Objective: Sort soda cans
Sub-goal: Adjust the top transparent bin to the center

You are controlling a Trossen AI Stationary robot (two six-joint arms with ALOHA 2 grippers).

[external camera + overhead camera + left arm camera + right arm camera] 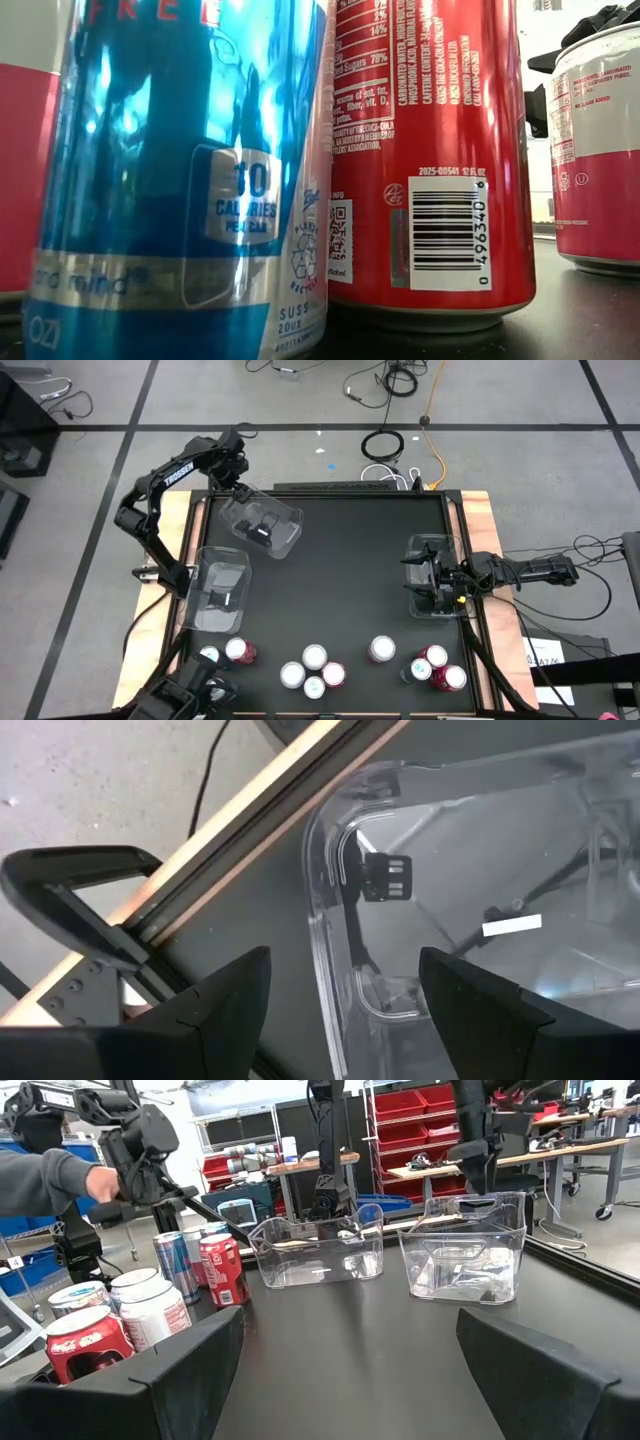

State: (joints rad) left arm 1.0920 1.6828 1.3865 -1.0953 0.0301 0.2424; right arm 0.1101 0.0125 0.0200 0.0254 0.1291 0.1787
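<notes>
On my table [350,560], three bins are spread across the far half: the first bin [262,525] sits at the far left, tilted, with my left gripper [238,488] at its far edge; the second bin [220,590] lies nearer, along the left side; the third bin [432,575] sits by the right edge, where my right gripper [425,578] hovers. The soda cans [315,668] stand in a loose row along the near edge, two at the left, a cluster in the middle, three at the right.
</notes>
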